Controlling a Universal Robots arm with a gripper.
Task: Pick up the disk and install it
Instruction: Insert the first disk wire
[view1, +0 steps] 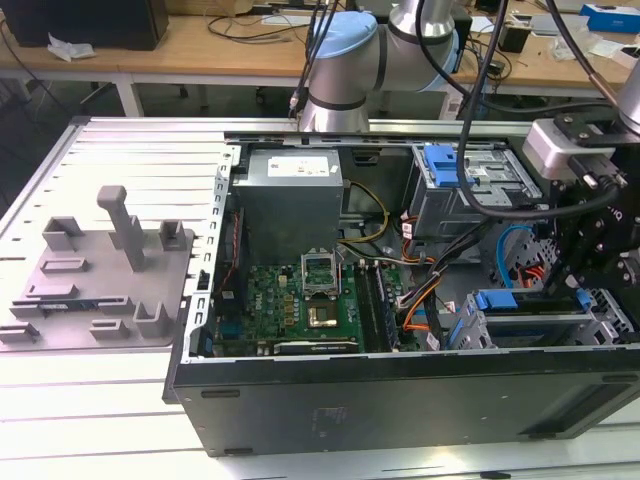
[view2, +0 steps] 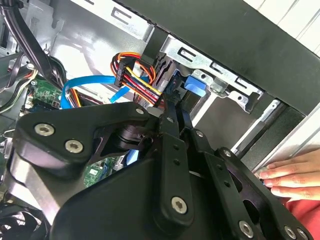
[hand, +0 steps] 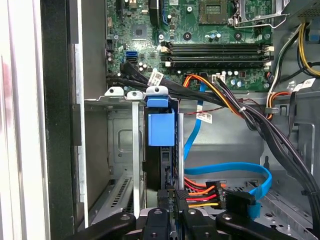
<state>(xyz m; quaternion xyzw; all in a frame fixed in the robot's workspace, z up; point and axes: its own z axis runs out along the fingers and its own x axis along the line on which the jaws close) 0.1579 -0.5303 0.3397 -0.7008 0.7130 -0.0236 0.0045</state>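
Note:
The disk (hand: 161, 127) stands on edge in a metal bay slot at the front corner of the open computer case, with its blue carrier frame showing along the rim. In the exterior view the disk (view1: 525, 300) sits low on the right inside the bay. My gripper (hand: 172, 195) hangs straight over it, its black fingers drawn together on the disk's thin upper edge. In the second wrist view the gripper (view2: 172, 112) reaches down to the blue carrier (view2: 192, 86) beside the bay wall. The disk's lower part is hidden in the slot.
A bundle of orange, red and black power cables (hand: 215, 192) and a blue data cable (hand: 235, 170) lie close beside the bay. A person's hand (view2: 290, 175) rests outside the case wall. The grey power supply box (view1: 290, 195), motherboard (view1: 300, 300) and another blue carrier (view1: 445, 165) fill the case.

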